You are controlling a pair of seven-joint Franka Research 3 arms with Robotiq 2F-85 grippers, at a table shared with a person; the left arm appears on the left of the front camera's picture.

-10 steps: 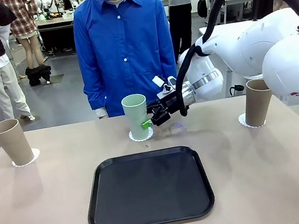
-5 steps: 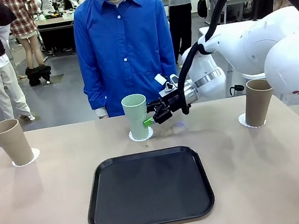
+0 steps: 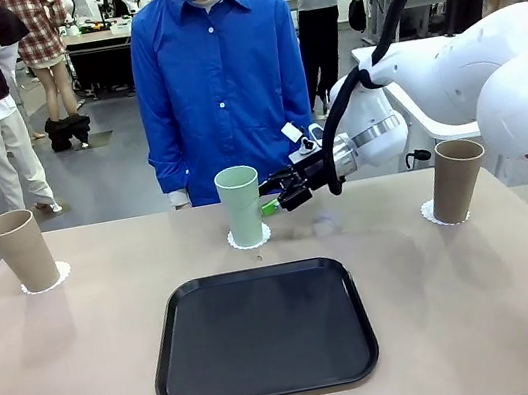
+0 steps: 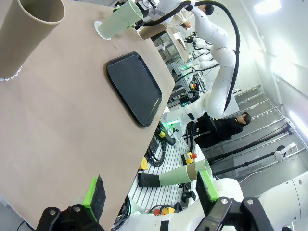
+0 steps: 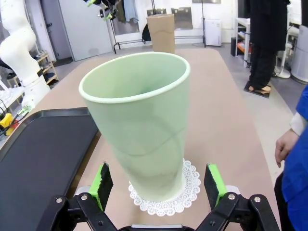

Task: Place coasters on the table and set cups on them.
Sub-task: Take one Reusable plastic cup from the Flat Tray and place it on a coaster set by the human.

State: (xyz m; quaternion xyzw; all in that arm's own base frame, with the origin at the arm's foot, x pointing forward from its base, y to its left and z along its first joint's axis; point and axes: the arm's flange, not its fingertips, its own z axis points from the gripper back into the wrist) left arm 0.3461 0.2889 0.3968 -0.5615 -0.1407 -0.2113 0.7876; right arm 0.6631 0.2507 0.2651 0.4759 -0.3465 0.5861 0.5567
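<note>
Cups are standing on the bench, each on its own coaster: a tan cup at the robot's far left on a doily, the mint green cup at the middle far edge on a lacy coaster, and a second tan cup at the right on its doily. Judging by the thin matte walls and open tops, these tumblers are probably light and fairly stiff, liable to tip if nudged high up; the taper suggests taking hold around the lower or middle body, squeezing gently. The paper coasters look flimsy and would slide or crumple easily. The right claw is sitting just beside the green cup, released, its green pads spread to either side of the cup without touching it in the right wrist view. The left claw is hanging off the bench's edge, also released and holding nothing. A black tray is lying in the middle, and a person in a blue shirt is standing at the far side.
</note>
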